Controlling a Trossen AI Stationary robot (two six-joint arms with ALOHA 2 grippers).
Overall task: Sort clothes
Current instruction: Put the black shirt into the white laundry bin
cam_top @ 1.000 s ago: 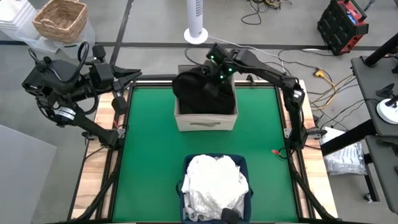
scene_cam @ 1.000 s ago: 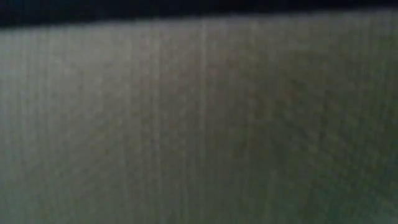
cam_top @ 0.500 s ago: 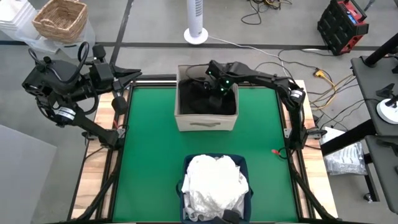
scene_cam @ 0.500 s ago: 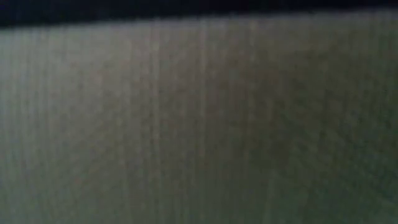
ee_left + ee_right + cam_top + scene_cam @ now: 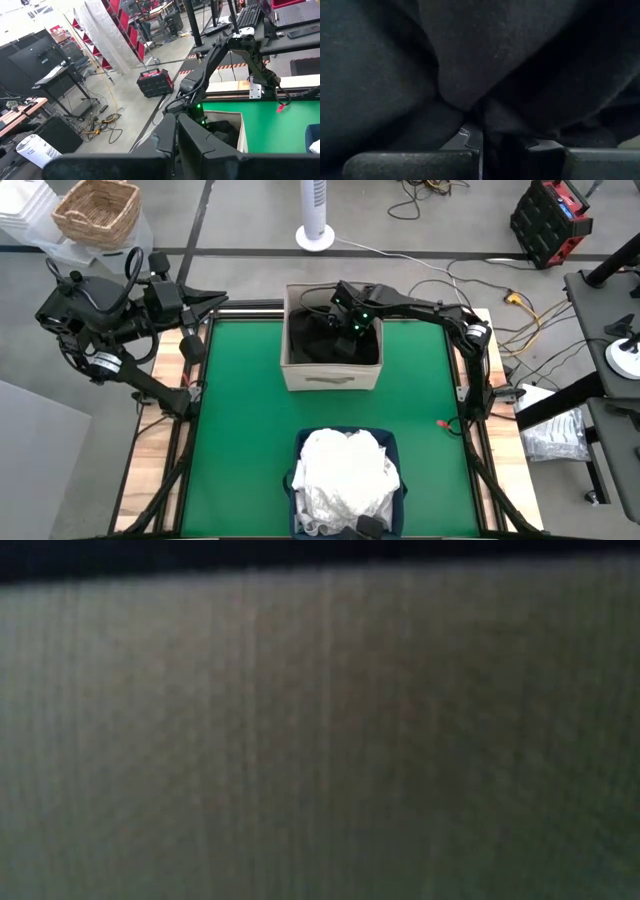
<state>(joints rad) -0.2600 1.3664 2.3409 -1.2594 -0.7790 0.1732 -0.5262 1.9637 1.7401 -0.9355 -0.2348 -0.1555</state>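
Observation:
A black garment (image 5: pixel 315 340) lies in the beige fabric box (image 5: pixel 330 378) at the table's far middle. My right gripper (image 5: pixel 482 145) reaches down into that box and is shut on the black cloth (image 5: pixel 470 65), which fills the right wrist view. White clothes (image 5: pixel 345 470) are heaped in the navy bin (image 5: pixel 402 480) at the near edge. My left gripper (image 5: pixel 177 131) is shut and holds nothing; it stays raised off the table's far left corner (image 5: pixel 212 302). My right gripper pinches a bunched fold of the black garment (image 5: pixel 485 117) between its two fingers. It comes slanting down from the far right into the box. The cloth sits inside the box; dark cloth hides how many layers are caught.
The green mat (image 5: pixel 240 410) between box and bin is bare, except for a small red thing (image 5: pixel 441 423) near its right edge. A wicker basket (image 5: pixel 97 210) and a white fan base (image 5: pixel 315 235) stand beyond the table. A grey-green cloth wall (image 5: pixel 320 740) fills the low view.
My right gripper has gone down into the beige box and tipped more steeply downward, still shut on the black garment. The garment bulged above the box's rim a second ago; now it lies sunk within the box walls.

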